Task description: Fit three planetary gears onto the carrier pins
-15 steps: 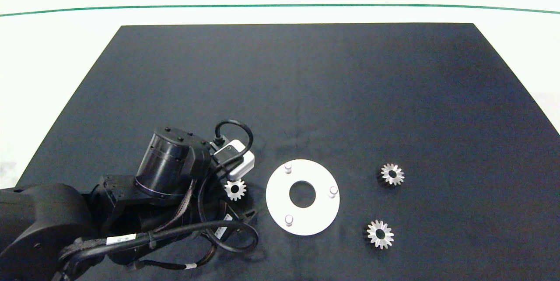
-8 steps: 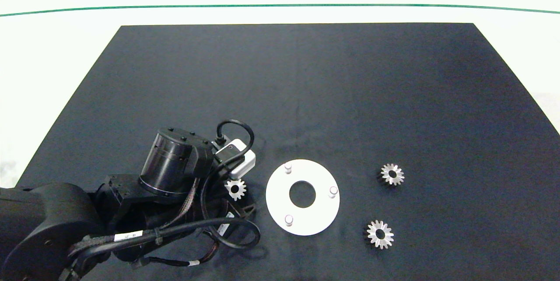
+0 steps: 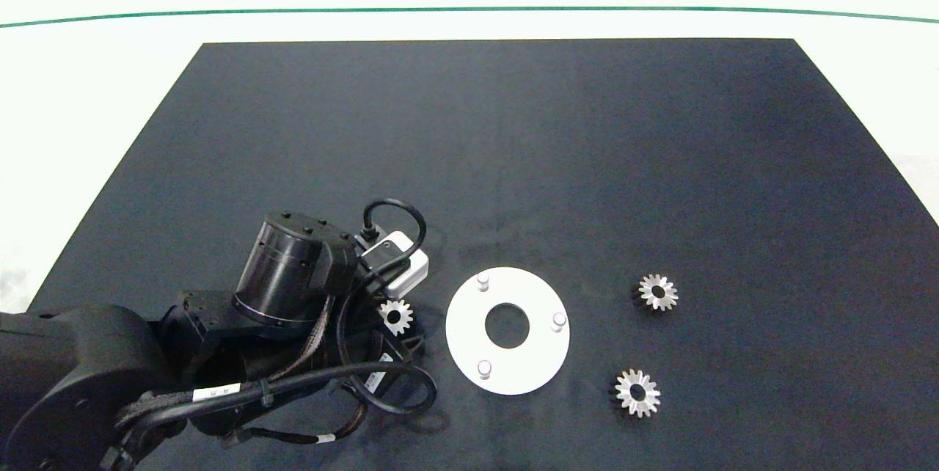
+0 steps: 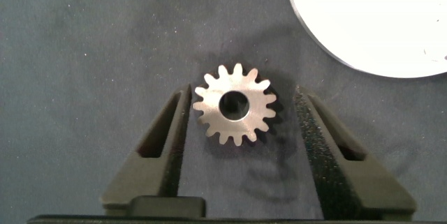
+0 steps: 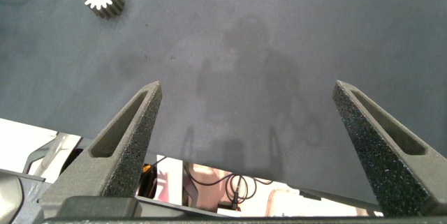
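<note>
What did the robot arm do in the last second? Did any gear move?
The left arm shifted only slightly over the gear beside the white disc. The left gripper straddles that gear, fingers open, not gripping. No gear moved: all three lie on the mat, and the pins are bare.

A dark mat (image 3: 499, 155) (matte, faintly creased near its middle) is seen spread over a white tabletop (image 3: 88, 89), across whose far side a thin green line (image 3: 469, 9) is drawn from edge to edge.
</note>
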Robot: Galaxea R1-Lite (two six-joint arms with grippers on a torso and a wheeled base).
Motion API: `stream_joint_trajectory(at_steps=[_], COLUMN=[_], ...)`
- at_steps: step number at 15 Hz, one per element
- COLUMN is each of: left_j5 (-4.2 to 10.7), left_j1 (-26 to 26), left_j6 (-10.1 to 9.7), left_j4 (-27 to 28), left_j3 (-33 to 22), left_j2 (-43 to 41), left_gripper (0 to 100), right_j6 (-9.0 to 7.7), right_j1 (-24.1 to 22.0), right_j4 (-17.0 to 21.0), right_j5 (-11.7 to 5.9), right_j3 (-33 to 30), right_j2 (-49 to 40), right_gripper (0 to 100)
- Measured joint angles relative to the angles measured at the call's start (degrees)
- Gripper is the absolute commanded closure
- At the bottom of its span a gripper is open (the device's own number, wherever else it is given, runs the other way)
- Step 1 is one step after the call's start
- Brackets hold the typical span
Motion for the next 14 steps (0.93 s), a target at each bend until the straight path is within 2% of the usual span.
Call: stream_joint_trajectory(at_steps=[14], left_j5=[0.00], left_j1=[0.09], left_j6=[0.38], left_j4=[-1.07], left_j3=[-0.15], left_j2=[1.01], left_gripper=[74], right_j6=[0.02], right_j1=[0.02], right_j4=[0.00], right_j5=[0.00], right_j3=[-0.06], right_j2=[0.00], right_gripper=[0])
